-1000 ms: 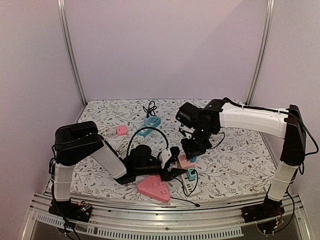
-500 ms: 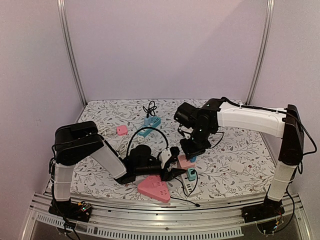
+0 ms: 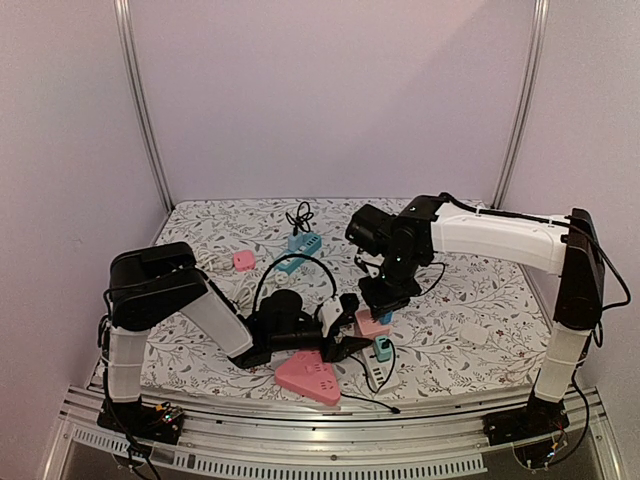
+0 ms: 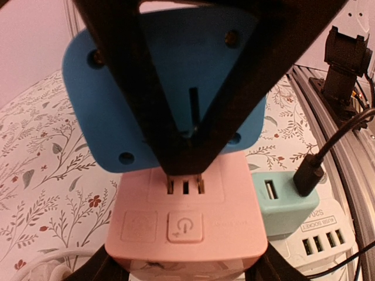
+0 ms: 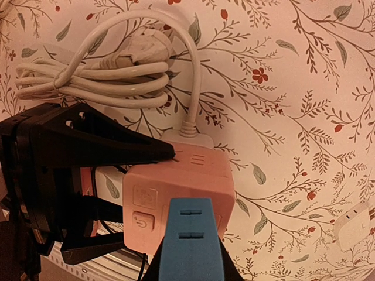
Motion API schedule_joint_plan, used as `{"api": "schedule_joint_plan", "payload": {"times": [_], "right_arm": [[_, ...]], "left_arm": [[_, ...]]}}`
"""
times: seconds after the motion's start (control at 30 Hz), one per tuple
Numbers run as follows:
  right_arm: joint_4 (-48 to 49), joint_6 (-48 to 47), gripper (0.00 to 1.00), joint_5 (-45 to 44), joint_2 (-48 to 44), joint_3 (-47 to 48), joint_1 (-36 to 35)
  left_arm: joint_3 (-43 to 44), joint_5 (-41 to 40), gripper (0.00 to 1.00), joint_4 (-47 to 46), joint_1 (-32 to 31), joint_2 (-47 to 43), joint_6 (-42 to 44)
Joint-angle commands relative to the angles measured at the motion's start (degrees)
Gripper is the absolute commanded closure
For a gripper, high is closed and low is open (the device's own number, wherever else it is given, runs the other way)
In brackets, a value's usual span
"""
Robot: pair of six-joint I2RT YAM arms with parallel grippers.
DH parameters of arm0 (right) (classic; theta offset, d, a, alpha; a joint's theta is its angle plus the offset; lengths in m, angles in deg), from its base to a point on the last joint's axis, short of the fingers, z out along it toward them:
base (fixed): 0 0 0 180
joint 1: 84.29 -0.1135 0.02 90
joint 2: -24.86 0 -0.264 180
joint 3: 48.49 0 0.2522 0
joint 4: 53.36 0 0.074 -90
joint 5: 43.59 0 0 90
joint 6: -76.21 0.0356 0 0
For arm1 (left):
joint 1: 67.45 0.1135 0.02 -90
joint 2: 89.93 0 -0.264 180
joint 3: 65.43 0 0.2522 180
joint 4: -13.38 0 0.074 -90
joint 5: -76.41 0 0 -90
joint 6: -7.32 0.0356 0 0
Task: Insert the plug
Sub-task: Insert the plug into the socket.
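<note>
Near the lower middle of the top view, we saw the right end effector (image 3: 383, 302), clamped on the blue plug (image 4: 117, 88), edge slightly left over the pink socket cube (image 4: 184, 225) gripped by the left end effector (image 3: 358, 330), which we judged a final alignment before pressing in.

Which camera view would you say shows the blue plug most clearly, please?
The left wrist view: the blue plug fills the frame, its broad face right above the pink socket cube, though the right gripper's fingers cross it. The right wrist view shows only a narrow blue edge; the top external view shows just a small blue speck.
</note>
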State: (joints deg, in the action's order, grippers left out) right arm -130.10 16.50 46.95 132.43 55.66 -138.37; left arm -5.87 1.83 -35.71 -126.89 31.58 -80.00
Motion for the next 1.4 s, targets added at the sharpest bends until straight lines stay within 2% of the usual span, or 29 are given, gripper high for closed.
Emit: {"api": "schedule_joint_plan", "payload": {"times": [0.0, 0.93, 1.2, 1.37], "right_arm": [[9.9, -1.82, 1.0, 8.56, 5.69, -3.65, -3.6], [11.16, -2.42, 1.0, 10.6, -0.25, -1.83, -4.22], [3.81, 0.47, 1.0, 0.2, -1.67, -4.68, -2.0], [3.6, -0.57, 1.0, 0.03, 0.46, -4.87, -2.14]], "left_arm": [[0.22, 4.51, 1.0, -2.63, -1.12, -2.14, 2.77], [0.63, 4.62, 1.0, -2.1, -1.12, -2.09, 3.2], [-0.08, 4.44, 1.0, -2.2, -1.29, -2.51, 3.47], [0.33, 4.53, 1.0, -2.19, -1.32, -2.37, 3.46]]}}
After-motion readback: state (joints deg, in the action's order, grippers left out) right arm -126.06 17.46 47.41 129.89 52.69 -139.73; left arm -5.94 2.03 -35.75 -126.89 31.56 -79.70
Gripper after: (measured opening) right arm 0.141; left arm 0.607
